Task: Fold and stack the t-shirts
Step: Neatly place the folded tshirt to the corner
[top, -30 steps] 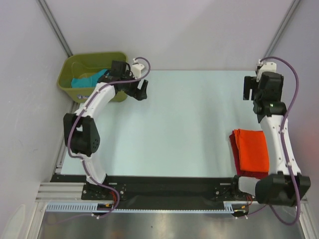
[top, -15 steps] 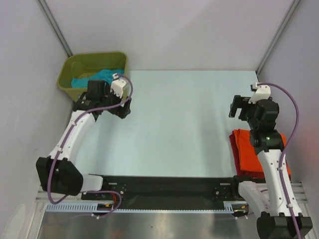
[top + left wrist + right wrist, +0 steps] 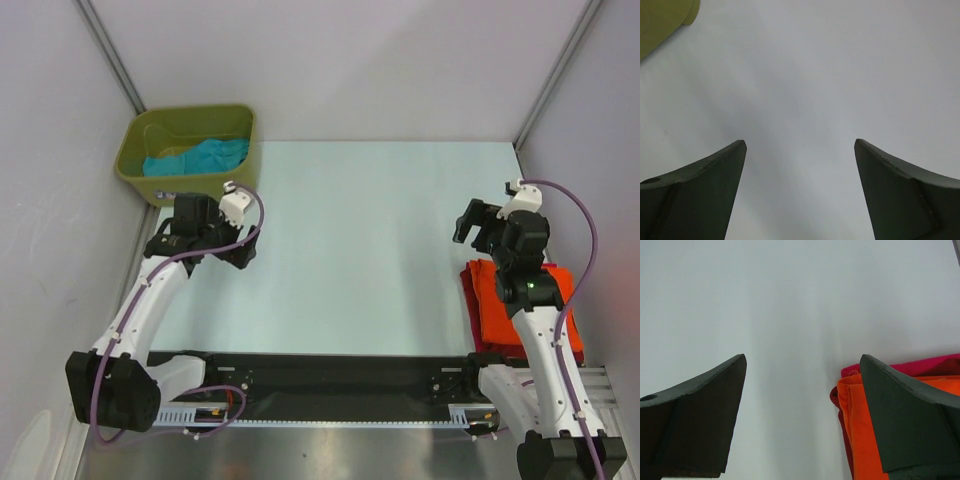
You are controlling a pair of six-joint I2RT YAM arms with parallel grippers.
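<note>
Teal t-shirt (image 3: 195,157) lies crumpled in the olive-green bin (image 3: 128,155) at the far left corner; it looks like the last one left to fold. Left claw (image 3: 800,145) hangs just in front of the bin over bare surface (image 3: 360,220), jaws wide, nothing in them. Only a bin corner shows at the top left of its wrist view. So the shirt lies beyond that claw and a little to its left, and the left arm is clearly the nearer one. The heap runs roughly left to right across the bin.

Right claw (image 3: 802,360) is also wide and empty, hovering beside the stack at the near right edge. There the orange t-shirt (image 3: 860,435) sits folded flat on the dark red t-shirt (image 3: 920,367), long side running near to far. Cloth is soft, matte, rumpled. The bin is hard plastic with a rounded rim; the surface is smooth and pale.
</note>
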